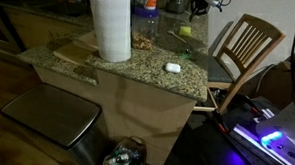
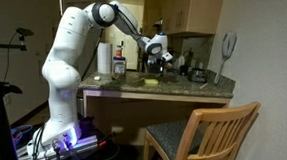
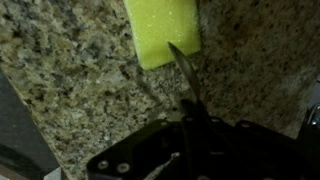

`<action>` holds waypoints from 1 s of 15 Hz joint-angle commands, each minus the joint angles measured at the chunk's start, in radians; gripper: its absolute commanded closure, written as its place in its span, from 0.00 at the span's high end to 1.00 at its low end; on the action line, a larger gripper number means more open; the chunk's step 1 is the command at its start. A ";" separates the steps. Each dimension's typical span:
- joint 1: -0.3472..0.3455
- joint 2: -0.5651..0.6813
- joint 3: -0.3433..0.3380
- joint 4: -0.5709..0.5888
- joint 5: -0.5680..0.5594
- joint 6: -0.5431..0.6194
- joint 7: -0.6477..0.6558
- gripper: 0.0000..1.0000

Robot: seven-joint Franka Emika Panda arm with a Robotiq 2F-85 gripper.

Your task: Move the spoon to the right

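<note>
granite counter (image 3: 60, 60) under me, my gripper (image 3: 190, 108) pinching the spoon (image 3: 183, 68) over the sponge (image 3: 165, 30) by the edge, so i'd carry it level rightward and lower gently.

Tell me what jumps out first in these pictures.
The tall white paper towel roll standing on the speckled granite counter dominates an exterior view. The bulky white robot arm reaches over that counter, and in the wrist view a yellow-green sponge lies flat on the granite.

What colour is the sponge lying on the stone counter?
The sponge is yellow-green; the wrist view shows it best.
</note>
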 commanded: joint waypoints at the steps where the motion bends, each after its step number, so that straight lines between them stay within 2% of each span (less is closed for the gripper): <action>1: -0.009 0.084 -0.007 0.036 0.037 0.092 0.060 0.01; 5: -0.008 0.155 -0.029 0.069 0.022 0.158 0.145 0.01; 10: -0.011 0.202 -0.035 0.114 0.018 0.165 0.204 0.01; 12: -0.011 0.208 -0.033 0.124 0.009 0.141 0.211 0.32; 15: -0.019 0.182 -0.021 0.108 0.007 0.101 0.183 0.52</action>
